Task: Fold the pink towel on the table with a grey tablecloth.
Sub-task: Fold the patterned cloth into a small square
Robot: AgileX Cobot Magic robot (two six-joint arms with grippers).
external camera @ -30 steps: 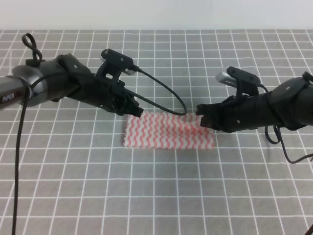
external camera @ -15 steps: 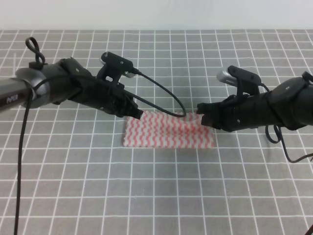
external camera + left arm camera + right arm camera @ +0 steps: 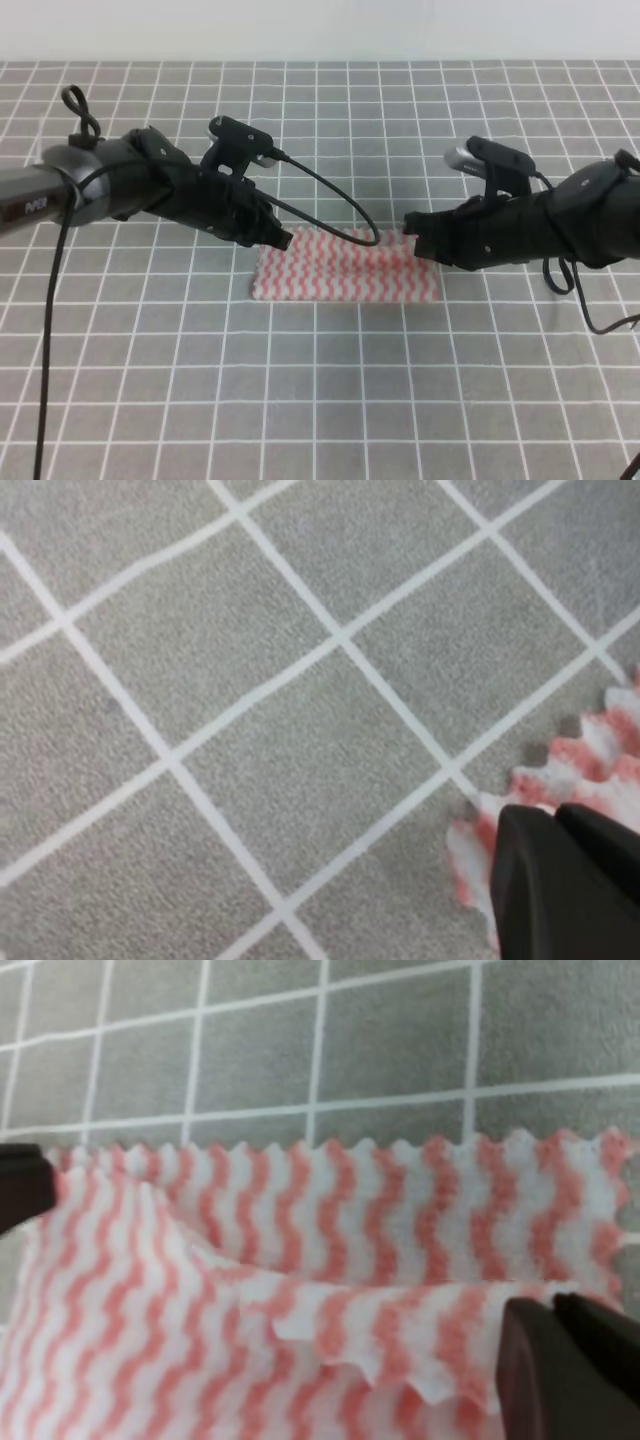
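While my left gripper and right gripper each pinch a far corner, the thin wavy-striped towel lies at the tablecloth's centre, zigzag-edged.

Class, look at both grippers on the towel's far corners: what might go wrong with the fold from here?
1. The left gripper holds only the very tip of the towel; the corner may slip out.
2. The right gripper has its corner lifted, with a ridge across the cloth in the right wrist view; uneven pulling may leave a skewed, creased fold.
3. The left arm's cable hangs just over the towel's far edge and might snag it.
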